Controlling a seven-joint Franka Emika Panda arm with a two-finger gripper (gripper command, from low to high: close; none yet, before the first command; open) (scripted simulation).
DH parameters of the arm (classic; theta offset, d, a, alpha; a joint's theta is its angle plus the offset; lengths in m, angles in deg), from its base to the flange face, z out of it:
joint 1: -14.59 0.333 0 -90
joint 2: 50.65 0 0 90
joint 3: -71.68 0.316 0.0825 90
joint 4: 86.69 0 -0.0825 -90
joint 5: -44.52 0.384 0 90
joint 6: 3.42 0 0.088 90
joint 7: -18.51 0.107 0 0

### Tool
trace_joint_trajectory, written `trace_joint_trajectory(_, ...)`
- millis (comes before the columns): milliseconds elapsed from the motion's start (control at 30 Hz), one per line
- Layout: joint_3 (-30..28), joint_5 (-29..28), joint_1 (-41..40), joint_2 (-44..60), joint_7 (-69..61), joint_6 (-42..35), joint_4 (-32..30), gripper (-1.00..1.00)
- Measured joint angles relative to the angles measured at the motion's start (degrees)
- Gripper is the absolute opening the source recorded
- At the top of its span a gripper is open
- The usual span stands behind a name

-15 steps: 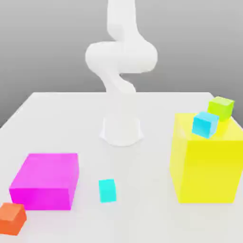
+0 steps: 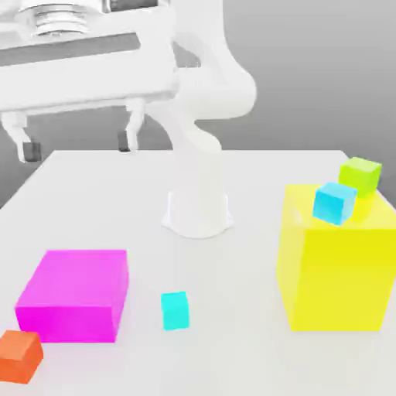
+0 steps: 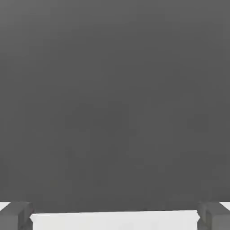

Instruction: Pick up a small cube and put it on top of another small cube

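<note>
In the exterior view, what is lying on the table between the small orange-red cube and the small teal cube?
The exterior view shows the magenta block between the small orange-red cube and the small teal cube, with its lower corner nearest the direct line.

Two cubes point(image 2: 336, 203) atop block point(image 2: 336, 278)

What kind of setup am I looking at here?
Likely a simulated tabletop test bench: a plain white table against a blank grey backdrop, flat-coloured blocks like the yellow block and orange-red cube, and a white arm base.
</note>
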Motion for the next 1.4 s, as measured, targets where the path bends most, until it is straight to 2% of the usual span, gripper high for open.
trace_joint_trajectory(267,-2.6,5.3,-5.1,16.4,-9.9,4.1,0.1,0.00)
trace_joint_trajectory(500,-4.6,4.5,-9.6,29.0,-14.8,8.9,-0.1,0.00)
trace_joint_trajectory(633,-0.6,8.7,-13.6,37.3,-18.5,14.5,1.5,0.00)
trace_joint_trajectory(667,0.5,9.7,-14.5,38.9,-19.3,15.7,1.9,-1.00)
trace_joint_trajectory(900,0.6,9.8,-14.5,39.0,-19.4,15.7,1.9,-1.00)
trace_joint_trajectory(1067,-3.1,5.4,-11.0,30.2,-15.6,10.1,0.4,-1.00)
trace_joint_trajectory(1200,-2.6,2.7,-7.5,23.3,-13.3,9.3,-5.1,-1.00)
trace_joint_trajectory(1400,-0.2,-4.2,-2.1,12.1,-8.6,9.7,-15.7,-1.00)
